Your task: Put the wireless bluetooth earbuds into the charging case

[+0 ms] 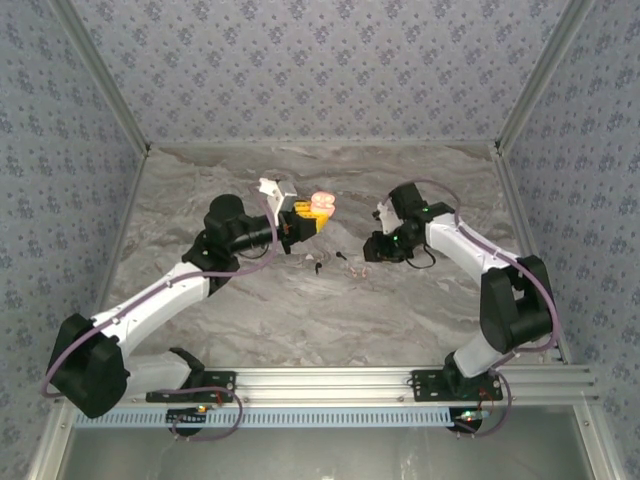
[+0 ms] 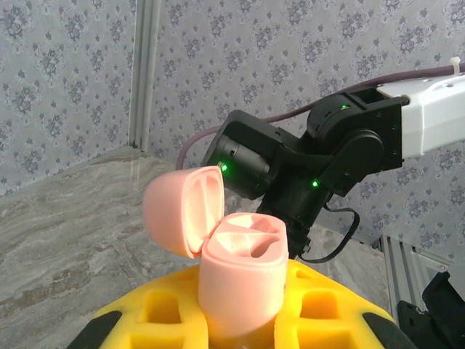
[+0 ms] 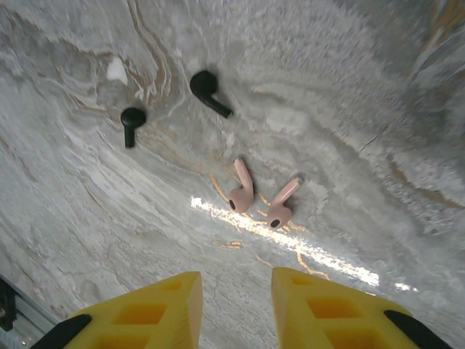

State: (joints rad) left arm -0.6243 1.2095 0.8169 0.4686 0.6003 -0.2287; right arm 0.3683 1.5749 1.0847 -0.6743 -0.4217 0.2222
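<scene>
Grey marble-veined tabletop (image 1: 300,310) boxed by blue-grey floral-print walls (image 1: 320,70) on three sides, aluminium rail (image 1: 330,378) along frame bottom, bright glare streak (image 3: 341,265) on surface.

Site: robot test cell, lab type | Evidence: 2 arms, left arm (image 1: 160,300) and right arm (image 1: 470,250), bolted to an aluminium extrusion rail (image 1: 330,378) | marble-pattern tabletop (image 1: 300,310) | enclosure walls (image 1: 320,70) in grey floral print | metal corner post (image 1: 103,75) | exposed purple cable (image 1: 70,345)

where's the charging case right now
Top view, near the middle: the open pink charging case is gripped in the left end effector, held above the marble table.
</scene>
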